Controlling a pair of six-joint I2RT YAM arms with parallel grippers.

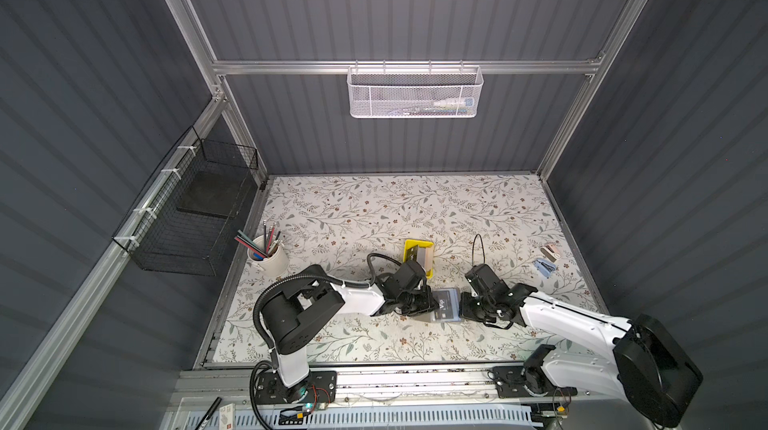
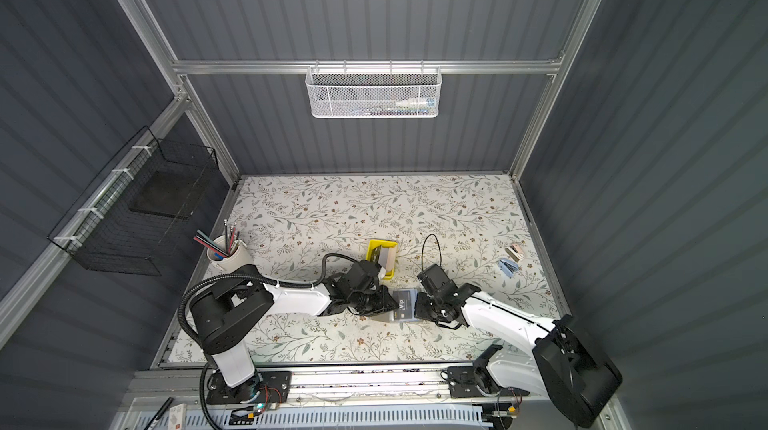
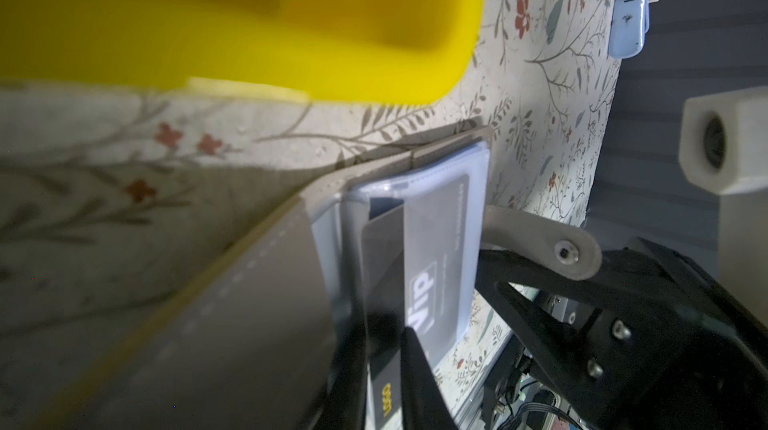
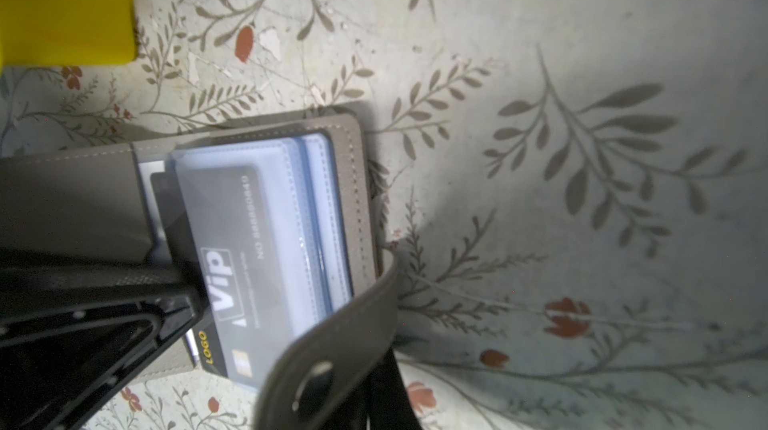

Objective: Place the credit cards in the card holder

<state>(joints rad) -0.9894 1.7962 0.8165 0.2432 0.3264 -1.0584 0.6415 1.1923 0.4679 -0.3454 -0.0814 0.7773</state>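
The grey card holder [image 1: 449, 292] [image 2: 405, 293] lies open mid-table, its bluish sleeves facing up. My left gripper [image 1: 433, 304] [image 3: 384, 349] is part open around a black "VIP" credit card [image 3: 384, 249] [image 4: 232, 261]. That card sits partly inside a translucent sleeve. My right gripper [image 1: 467, 308] [image 4: 386, 401] is shut on the holder's snap-button tab strap [image 4: 332, 345], on the holder's right side. More credit cards, black and tan [image 1: 424, 259], lie in the yellow tray [image 1: 411, 246] just behind the left gripper.
A white cup of pencils [image 1: 268, 257] stands at the left edge. Small clips [image 1: 545, 266] lie at the right. A black wire basket [image 1: 187, 224] hangs on the left wall and a white mesh basket [image 1: 413, 93] on the back rail.
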